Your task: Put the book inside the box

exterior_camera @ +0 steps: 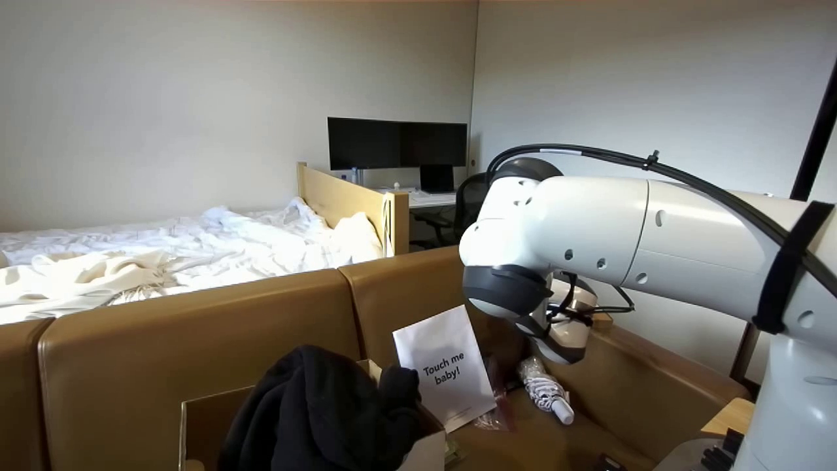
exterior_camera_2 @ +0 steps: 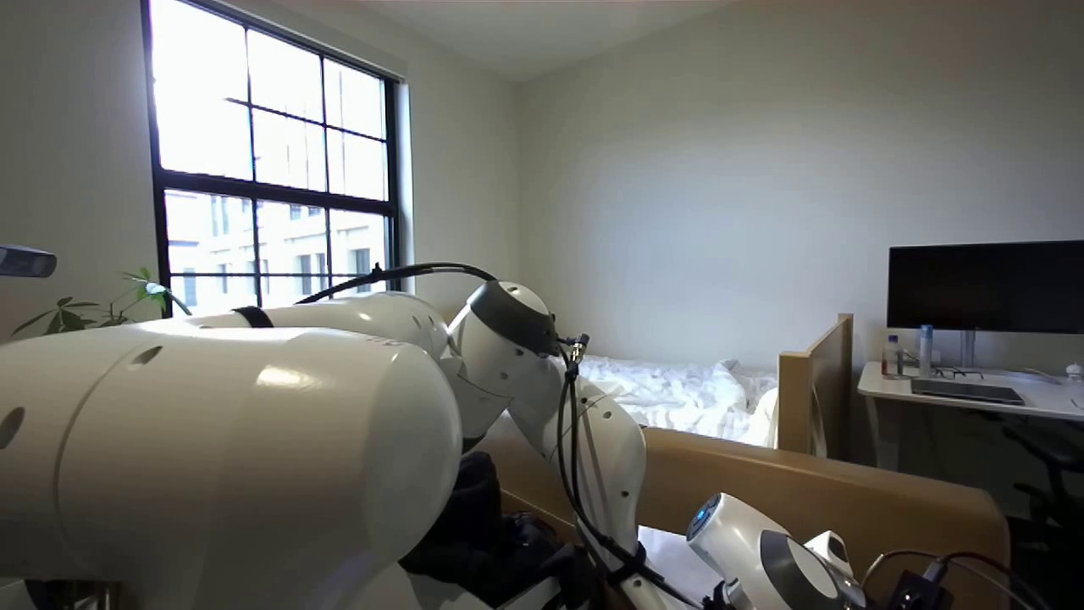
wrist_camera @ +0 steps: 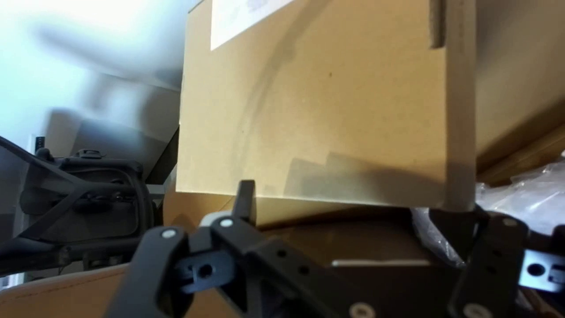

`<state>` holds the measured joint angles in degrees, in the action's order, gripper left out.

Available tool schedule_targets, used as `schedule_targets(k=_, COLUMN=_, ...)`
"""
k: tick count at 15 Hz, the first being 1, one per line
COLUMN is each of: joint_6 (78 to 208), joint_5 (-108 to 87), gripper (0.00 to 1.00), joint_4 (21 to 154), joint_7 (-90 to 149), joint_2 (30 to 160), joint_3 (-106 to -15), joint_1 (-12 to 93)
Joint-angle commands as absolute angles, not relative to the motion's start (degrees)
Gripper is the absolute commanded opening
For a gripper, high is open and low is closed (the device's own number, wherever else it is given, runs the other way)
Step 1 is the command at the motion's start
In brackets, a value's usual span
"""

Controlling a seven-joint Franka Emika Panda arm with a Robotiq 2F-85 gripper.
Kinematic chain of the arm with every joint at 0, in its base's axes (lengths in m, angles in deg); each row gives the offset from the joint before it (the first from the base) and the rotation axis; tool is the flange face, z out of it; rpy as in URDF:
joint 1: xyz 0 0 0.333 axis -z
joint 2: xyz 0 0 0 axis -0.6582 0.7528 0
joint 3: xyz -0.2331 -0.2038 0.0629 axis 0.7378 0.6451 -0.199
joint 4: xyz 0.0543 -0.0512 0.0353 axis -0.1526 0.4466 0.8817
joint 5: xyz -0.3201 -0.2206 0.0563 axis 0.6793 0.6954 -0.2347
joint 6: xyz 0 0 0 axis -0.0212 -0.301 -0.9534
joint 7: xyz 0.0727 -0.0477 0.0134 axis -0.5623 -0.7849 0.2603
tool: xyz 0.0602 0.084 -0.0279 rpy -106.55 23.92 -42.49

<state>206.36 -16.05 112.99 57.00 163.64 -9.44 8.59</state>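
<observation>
I cannot single out the book: the tan panel ahead of the fingers could be its cover or a side of the box. The panel's near edge runs along the fingers' spread, not across it, so pinching likely calls for a turn first. Those fingers stand wide apart, nothing visibly gripped. Black cloth bulges from the box.

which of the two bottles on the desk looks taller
The slim pale bottle, on the right in an exterior view; it rises higher than the wider bottle to its left.
</observation>
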Motion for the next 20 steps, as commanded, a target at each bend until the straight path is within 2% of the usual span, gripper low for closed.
schedule_targets(k=1, joint_6=206.8, joint_5=-12.6, gripper=1.0, joint_4=116.5, joint_7=56.7, joint_2=163.6, joint_3=-8.4, joint_1=7.5)
schedule_targets(k=6, joint_6=206.8, joint_5=-15.2, gripper=1.0, joint_4=118.3, joint_7=58.4, joint_2=163.6, joint_3=-8.2, joint_1=6.9)
schedule_targets(k=7, joint_6=206.8, joint_5=-15.3, gripper=0.75, joint_4=118.5, joint_7=58.6, joint_2=163.6, joint_3=-8.0, joint_1=6.8)
schedule_targets(k=9, joint_6=206.8, joint_5=-15.6, gripper=0.68, joint_4=118.9, joint_7=58.9, joint_2=163.6, joint_3=-7.6, joint_1=6.5)
schedule_targets(k=14, joint_6=206.8, joint_5=-15.8, gripper=0.35, joint_4=119.4, joint_7=58.9, joint_2=163.6, joint_3=-7.4, joint_1=6.3)
schedule_targets(k=15, joint_6=206.7, joint_5=-16.0, gripper=0.3, joint_4=119.5, joint_7=58.8, joint_2=163.6, joint_3=-7.3, joint_1=6.3)
schedule_targets(k=20, joint_6=206.4, joint_5=-16.9, gripper=0.21, joint_4=118.5, joint_7=57.7, joint_2=163.6, joint_3=-6.6, joint_1=5.8)
